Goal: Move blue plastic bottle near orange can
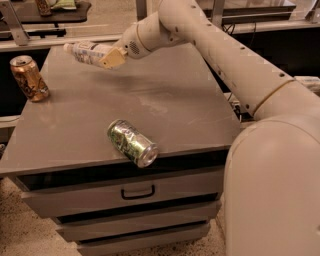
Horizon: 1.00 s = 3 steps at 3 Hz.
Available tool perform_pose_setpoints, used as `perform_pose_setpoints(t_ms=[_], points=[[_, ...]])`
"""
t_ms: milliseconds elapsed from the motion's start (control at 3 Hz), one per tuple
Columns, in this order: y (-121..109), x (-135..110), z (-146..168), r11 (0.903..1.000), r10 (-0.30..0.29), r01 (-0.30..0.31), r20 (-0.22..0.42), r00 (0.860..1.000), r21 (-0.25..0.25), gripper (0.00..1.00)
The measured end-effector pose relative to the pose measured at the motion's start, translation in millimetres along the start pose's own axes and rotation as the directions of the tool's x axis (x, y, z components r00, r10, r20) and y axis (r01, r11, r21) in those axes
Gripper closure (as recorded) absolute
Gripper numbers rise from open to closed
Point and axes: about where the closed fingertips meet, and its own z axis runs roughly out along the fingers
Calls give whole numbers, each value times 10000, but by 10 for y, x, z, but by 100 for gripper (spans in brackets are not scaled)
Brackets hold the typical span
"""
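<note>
The blue plastic bottle [86,52], clear-whitish with a white cap pointing left, is held lying on its side above the far left part of the grey cabinet top [165,107]. My gripper [107,57] is shut on the bottle, its tan fingers [113,58] on the bottle's right end. The orange can [29,78] stands upright at the left edge of the top, below and to the left of the bottle, a short way apart from it.
A dented green-and-silver can [132,143] lies on its side near the front edge of the top. The cabinet has drawers [137,191] below. My arm [235,65] crosses over the right side. A dark shelf [45,12] stands behind at far left.
</note>
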Motion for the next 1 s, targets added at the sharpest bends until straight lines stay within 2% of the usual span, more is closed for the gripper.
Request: perform_pose_setpoints(t_ms=[667, 1000], points=[[571, -193, 452, 9928, -182, 231, 423, 9989, -1172, 100], [787, -218, 647, 9887, -108, 231, 834, 9965, -1479, 99]])
